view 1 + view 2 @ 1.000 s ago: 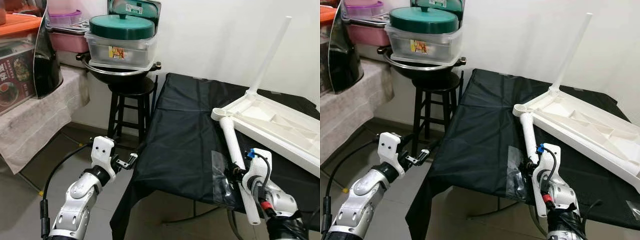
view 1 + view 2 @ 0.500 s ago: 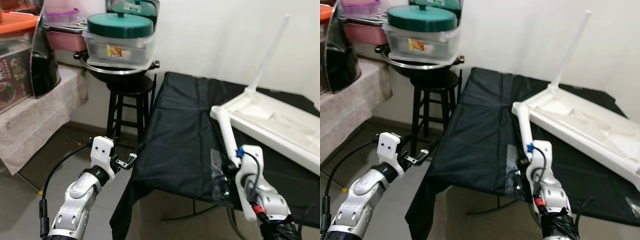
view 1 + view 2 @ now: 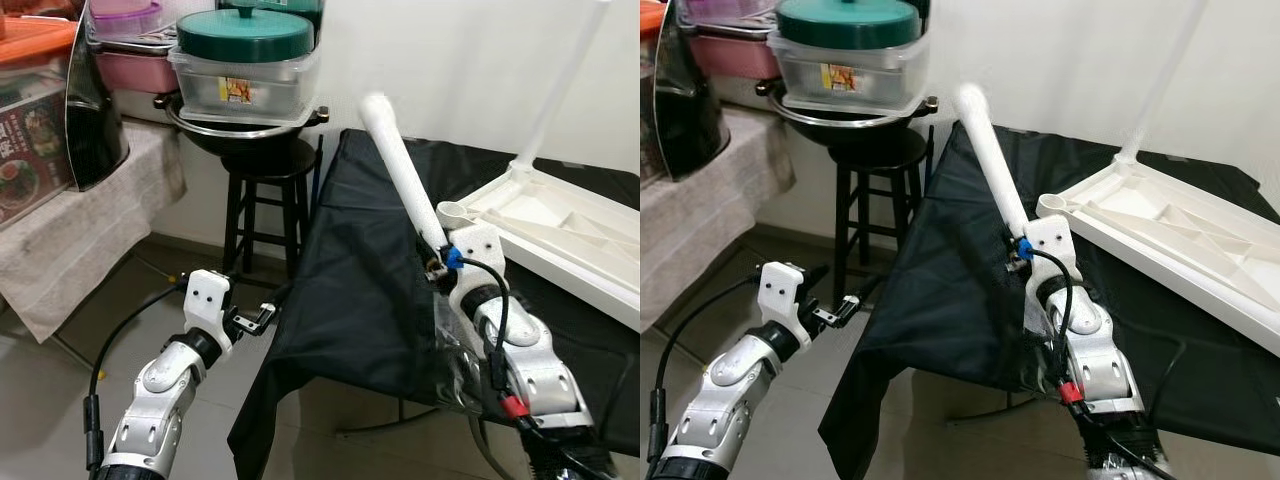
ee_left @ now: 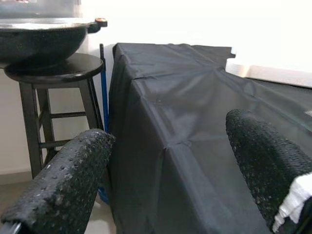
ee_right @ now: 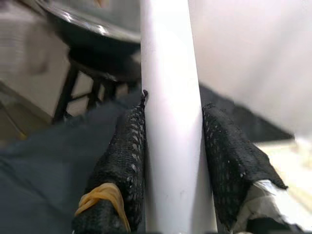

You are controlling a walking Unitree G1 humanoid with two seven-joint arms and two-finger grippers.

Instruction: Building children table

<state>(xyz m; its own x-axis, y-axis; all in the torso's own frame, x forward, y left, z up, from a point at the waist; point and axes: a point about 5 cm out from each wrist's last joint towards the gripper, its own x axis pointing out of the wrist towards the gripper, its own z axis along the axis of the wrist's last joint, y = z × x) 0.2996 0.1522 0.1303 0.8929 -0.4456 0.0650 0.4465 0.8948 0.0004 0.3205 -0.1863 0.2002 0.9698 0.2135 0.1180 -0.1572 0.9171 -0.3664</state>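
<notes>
Your right gripper (image 3: 1018,252), clamped low on the tilted white table leg (image 3: 992,160), risks it pivoting and missing the tabletop's corner socket (image 3: 1053,206); left gripper (image 3: 262,316) idles, fingers apart.

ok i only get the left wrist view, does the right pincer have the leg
observer: yes, the right pincer is shut on the white round plastic table leg, tilted up above the black cloth-covered table.
operator: where's the tabletop
observer: the white plastic tabletop lies upside down on the cloth, its round corner socket beside that pincer.
operator: any leg fitted already
observer: one thin white leg stands up from the tabletop's far corner.
</notes>
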